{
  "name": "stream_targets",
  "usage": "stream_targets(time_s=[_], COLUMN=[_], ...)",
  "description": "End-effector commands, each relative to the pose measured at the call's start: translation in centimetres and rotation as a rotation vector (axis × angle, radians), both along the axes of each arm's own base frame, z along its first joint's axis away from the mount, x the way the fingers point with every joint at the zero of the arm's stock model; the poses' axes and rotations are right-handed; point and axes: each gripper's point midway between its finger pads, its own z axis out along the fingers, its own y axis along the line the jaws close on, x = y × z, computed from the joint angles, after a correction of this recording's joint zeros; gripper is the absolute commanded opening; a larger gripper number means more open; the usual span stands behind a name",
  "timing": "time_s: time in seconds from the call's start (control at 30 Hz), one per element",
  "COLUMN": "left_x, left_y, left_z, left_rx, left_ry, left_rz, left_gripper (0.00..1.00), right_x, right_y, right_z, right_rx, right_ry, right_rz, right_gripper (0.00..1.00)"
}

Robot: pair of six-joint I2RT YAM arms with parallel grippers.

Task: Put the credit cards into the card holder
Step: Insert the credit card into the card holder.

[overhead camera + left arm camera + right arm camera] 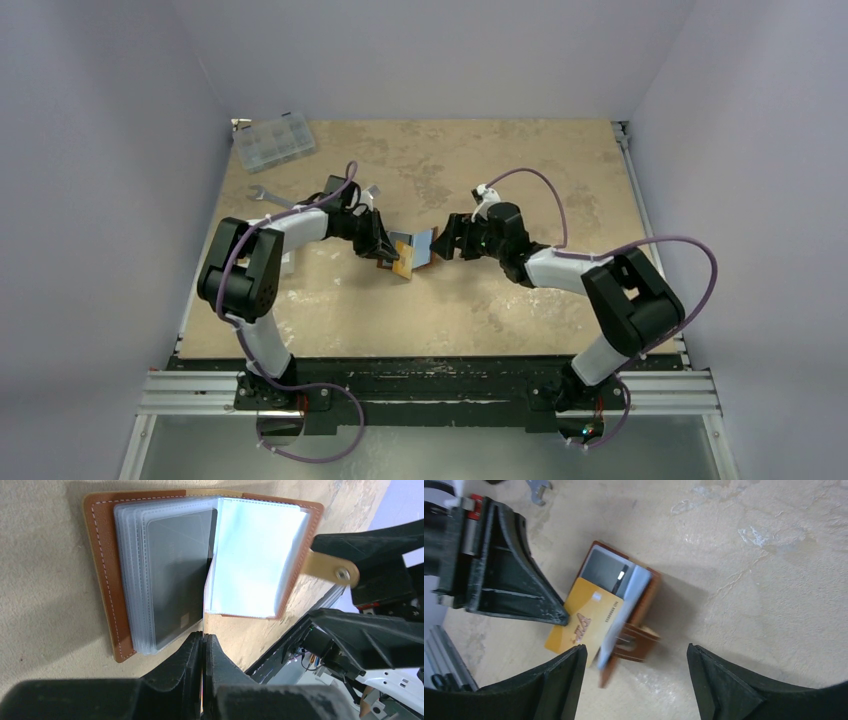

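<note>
The brown card holder (408, 262) lies open on the table between my two grippers. In the left wrist view the holder (102, 570) shows clear sleeves with a dark grey card (177, 575) on the left. A light blue card (255, 555) is against the right flap, and the snap strap (332, 569) sticks out to the right. My left gripper (203, 639) is shut on the orange-yellow card (585, 622), held edge-on at the holder's fold. My right gripper (635, 652) is open and empty, just above the strap side of the holder.
A clear compartmented box (273, 140) stands at the far left corner. A silver wrench (262, 193) lies near it. A white object (287, 262) is partly hidden under the left arm. The table's walls stand close on both sides.
</note>
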Motion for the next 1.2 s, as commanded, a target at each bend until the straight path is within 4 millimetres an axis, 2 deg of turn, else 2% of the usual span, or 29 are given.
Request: stream_targets(time_s=[0.0, 0.07, 0.13, 0.23, 0.43, 0.5, 0.67, 0.83, 0.93, 1.17], left_x=[-0.1, -0.1, -0.2, -0.2, -0.2, -0.1, -0.2, -0.3, -0.2, 0.3], left_y=[-0.3, -0.3, -0.3, -0.3, -0.4, -0.4, -0.3, -0.3, 0.0, 0.9], left_z=[1.9, 1.9, 1.9, 1.9, 2.3, 2.4, 2.3, 2.2, 2.3, 2.8], left_rx=[-0.033, -0.036, -0.037, -0.037, -0.046, -0.046, -0.039, -0.056, -0.081, -0.099], left_ry=[-0.041, -0.044, -0.046, -0.049, -0.062, -0.064, -0.068, -0.059, -0.050, -0.066], left_rz=[-0.016, -0.019, -0.025, -0.030, -0.037, -0.038, -0.044, -0.066, -0.081, -0.114], left_gripper=[0.00, 0.00, 0.00, 0.00, 0.00, 0.00, 0.00, 0.00, 0.00, 0.00], right_x=[0.2, 0.3, 0.5, 0.8, 1.7, 1.8, 2.3, 2.2, 2.3, 1.7], right_y=[-0.2, -0.7, -1.0, -0.3, 1.5, 1.4, 0.4, 1.2, 0.6, 0.7], right_z=[4.1, 4.4, 3.7, 2.2, 1.2, 0.2, -1.4, -3.1, -3.5, -5.1], right_rx=[0.077, 0.068, 0.047, 0.027, -0.083, -0.125, -0.182, -0.198, -0.228, -0.244], right_ry=[-0.084, -0.089, -0.085, -0.039, -0.049, -0.038, -0.044, -0.014, -0.018, 0.002], right_rz=[-0.043, -0.072, -0.085, -0.066, -0.076, -0.097, -0.145, -0.098, -0.115, -0.072], right_gripper=[0.82, 0.84, 0.85, 0.85, 0.88, 0.84, 0.63, 0.45, 0.35, 0.22])
